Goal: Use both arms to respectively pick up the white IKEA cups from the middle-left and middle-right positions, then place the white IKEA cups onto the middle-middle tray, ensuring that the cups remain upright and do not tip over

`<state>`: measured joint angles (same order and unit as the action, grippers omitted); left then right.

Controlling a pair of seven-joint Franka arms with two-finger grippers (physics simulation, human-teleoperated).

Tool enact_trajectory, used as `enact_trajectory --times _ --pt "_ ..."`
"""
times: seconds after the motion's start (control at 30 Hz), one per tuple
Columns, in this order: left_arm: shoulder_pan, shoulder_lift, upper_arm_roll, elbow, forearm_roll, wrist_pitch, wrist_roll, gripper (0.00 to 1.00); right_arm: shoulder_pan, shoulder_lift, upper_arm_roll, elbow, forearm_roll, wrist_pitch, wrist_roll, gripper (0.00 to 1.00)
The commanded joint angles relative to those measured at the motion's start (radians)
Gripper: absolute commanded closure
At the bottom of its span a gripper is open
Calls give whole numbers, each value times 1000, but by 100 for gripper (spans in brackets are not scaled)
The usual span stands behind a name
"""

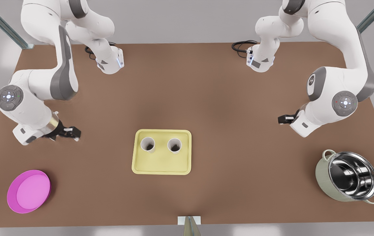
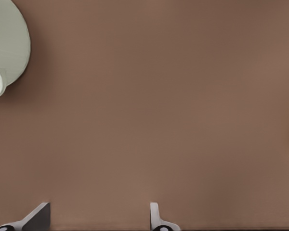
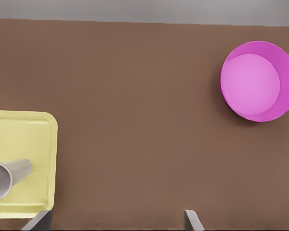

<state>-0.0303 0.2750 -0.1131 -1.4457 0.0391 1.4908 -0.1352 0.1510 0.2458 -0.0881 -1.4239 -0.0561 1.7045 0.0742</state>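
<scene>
Both cups [image 1: 147, 144] [image 1: 174, 145] stand upright on the tray [image 1: 161, 167], side by side and apart, in its far half. I judge that placing is done and only the retreat remains. To do it well, keep each arm moving away from the tray and high over the bench [image 1: 206, 98], so that no link brushes a cup.

Your left pincer [image 1: 283, 119] is at the front view's right, near the pot [image 1: 349, 177], well apart from the tray; its fingers [image 2: 156, 216] are spread and hold nothing. Your right pincer [image 1: 72, 132] is at the front view's left, over bare bench between the tray and the pink dish [image 1: 28, 191]; it is also open and empty.
</scene>
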Motion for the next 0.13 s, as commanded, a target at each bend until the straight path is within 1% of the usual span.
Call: enact_trajectory --times 0.0,0.1 --pt "0 0 0 1 -15 -43 105 0 1 -33 -1 5 -36 -189 -111 0" --pt "0 0 0 1 -15 -43 105 0 -5 -56 4 14 -45 -209 -114 0"
